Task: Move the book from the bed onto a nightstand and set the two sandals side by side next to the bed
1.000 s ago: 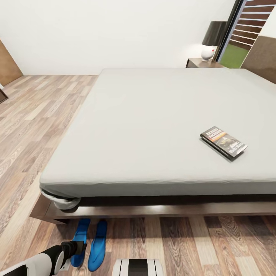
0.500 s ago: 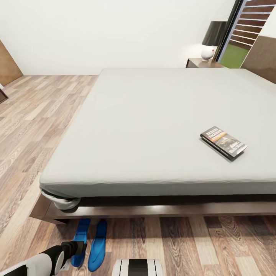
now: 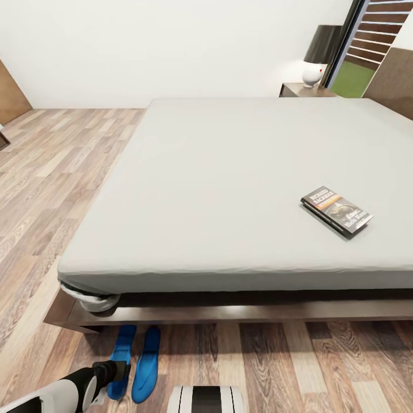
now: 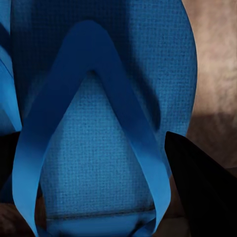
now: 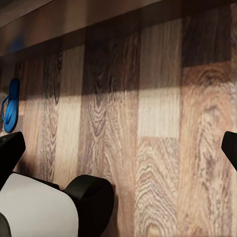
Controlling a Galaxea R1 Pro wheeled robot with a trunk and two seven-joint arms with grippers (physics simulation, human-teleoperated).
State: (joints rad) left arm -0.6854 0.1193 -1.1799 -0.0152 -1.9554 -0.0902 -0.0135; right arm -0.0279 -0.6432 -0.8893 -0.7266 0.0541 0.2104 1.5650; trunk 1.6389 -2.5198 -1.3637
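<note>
The dark book [image 3: 336, 209] lies flat on the right part of the bed's pale grey mattress [image 3: 229, 172]. A nightstand [image 3: 300, 89] stands at the bed's far right corner. The two blue sandals [image 3: 147, 364] lie side by side on the floor beside the bed frame, near its left corner. My left gripper [image 3: 117, 370] is low over the left sandal [image 4: 98, 123], open, with one dark finger [image 4: 202, 187] on each side of it. My right gripper [image 5: 123, 140] hangs open over bare floor, one sandal [image 5: 10, 111] far off to its side.
A white lamp with a dark shade [image 3: 318, 54] stands on the nightstand. Wood plank floor [image 3: 51, 172] stretches along the bed's left side to a white wall. The brown headboard [image 3: 396, 83] runs at the right. My own base [image 3: 206, 400] sits just in front of the bed frame [image 3: 258, 312].
The head view has shifted slightly, so the camera moved. The book, the sandals and both grippers keep their places.
</note>
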